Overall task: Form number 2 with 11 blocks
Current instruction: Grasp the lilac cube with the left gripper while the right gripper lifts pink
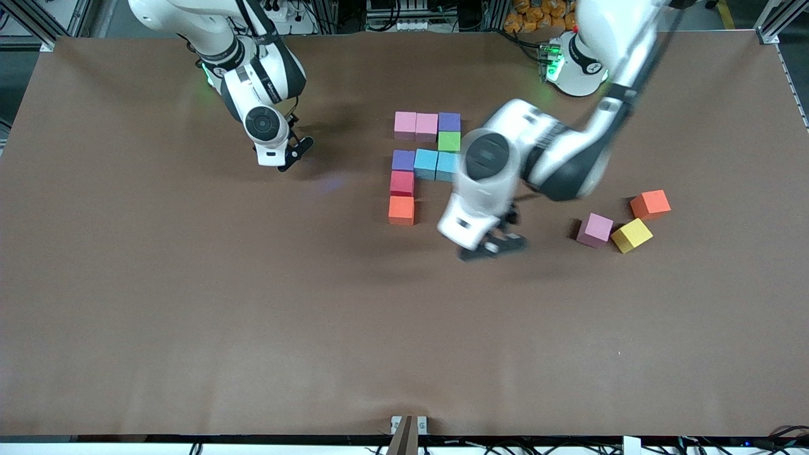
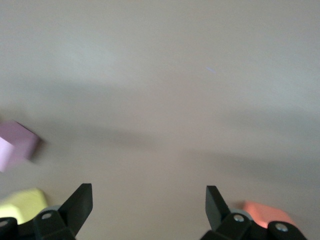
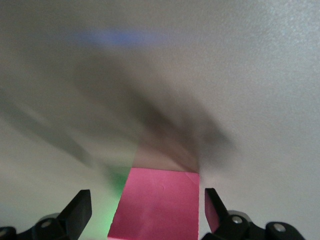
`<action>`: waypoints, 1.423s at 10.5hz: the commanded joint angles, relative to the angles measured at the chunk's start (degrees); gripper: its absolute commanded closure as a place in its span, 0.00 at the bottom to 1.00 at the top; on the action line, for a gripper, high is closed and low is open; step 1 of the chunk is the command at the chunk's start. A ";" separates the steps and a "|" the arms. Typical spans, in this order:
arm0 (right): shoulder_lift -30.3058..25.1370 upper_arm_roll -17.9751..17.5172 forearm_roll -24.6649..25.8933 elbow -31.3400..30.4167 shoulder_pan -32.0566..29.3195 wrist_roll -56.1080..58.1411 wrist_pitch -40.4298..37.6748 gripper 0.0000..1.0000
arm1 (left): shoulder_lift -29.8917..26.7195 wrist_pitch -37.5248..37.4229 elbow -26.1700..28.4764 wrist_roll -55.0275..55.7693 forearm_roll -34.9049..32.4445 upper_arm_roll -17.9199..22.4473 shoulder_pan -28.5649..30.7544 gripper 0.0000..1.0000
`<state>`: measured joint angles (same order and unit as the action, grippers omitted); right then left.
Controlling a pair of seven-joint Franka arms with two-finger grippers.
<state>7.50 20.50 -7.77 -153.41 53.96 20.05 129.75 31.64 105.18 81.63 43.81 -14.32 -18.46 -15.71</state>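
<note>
We see left gripper (image 1: 493, 246) empty, jaws apart, over bare table (image 1: 189, 303); right gripper (image 1: 296, 151) jaws apart, waits. Risk: left arm sweep knocks orange block (image 1: 401, 210), breaks number 2 (image 1: 425, 163).

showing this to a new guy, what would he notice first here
The unfinished 2 of coloured cubes at mid-table: five rows begun, the lowest holding only an orange cube. The left hand hangs open over bare table between it and three loose cubes, pink, yellow and orange, toward the left arm's end. The right hand waits open over a red cube.
</note>
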 commanded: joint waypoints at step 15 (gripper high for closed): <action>-3.45 0.68 3.55 -3.21 -4.03 -0.10 -0.90 1.00 | -11.86 15.05 31.30 -44.41 -1.41 -1.14 27.30 0.00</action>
<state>7.00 21.11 -5.39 -155.21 51.03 20.07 129.30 22.35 118.41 109.47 2.63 -15.01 -18.70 9.58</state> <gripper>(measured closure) 0.379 0.000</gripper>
